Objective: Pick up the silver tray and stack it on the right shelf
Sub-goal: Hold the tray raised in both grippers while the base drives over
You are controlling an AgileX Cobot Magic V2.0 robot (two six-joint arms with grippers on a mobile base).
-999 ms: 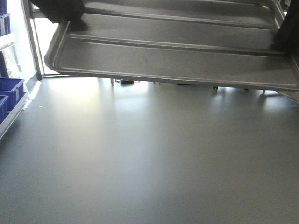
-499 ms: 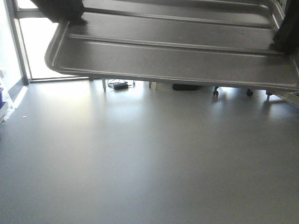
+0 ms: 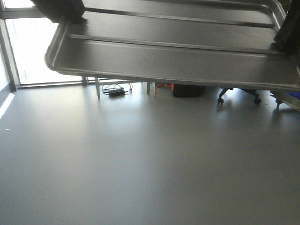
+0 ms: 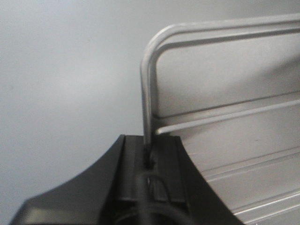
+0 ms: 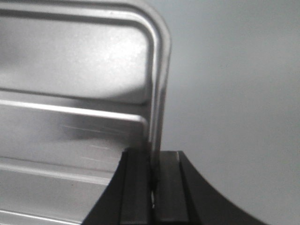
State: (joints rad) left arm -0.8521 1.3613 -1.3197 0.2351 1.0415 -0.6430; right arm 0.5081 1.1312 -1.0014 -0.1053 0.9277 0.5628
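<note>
The silver tray [image 3: 173, 51] with long embossed ridges is held in the air across the top of the front view, above the grey floor. My left gripper [image 4: 149, 154] is shut on its left rim [image 4: 147, 93]; it shows as a dark shape at the top left of the front view [image 3: 61, 9]. My right gripper [image 5: 153, 164] is shut on the tray's right rim [image 5: 159, 84]; it shows at the right edge of the front view [image 3: 288, 30]. The right shelf is partly in view at the right edge.
Below the tray lies open grey floor [image 3: 140, 159]. At the back are table legs [image 3: 97, 88], a cable and power brick [image 3: 115, 91], a black box [image 3: 187, 90], chair castors [image 3: 221, 99] and a bright window [image 3: 42, 77] at the left.
The background has slid across the view: the blue bins and rack at the left have gone, and the window, black box and chair castors have come further into view. The tray stays gripped by both grippers.
</note>
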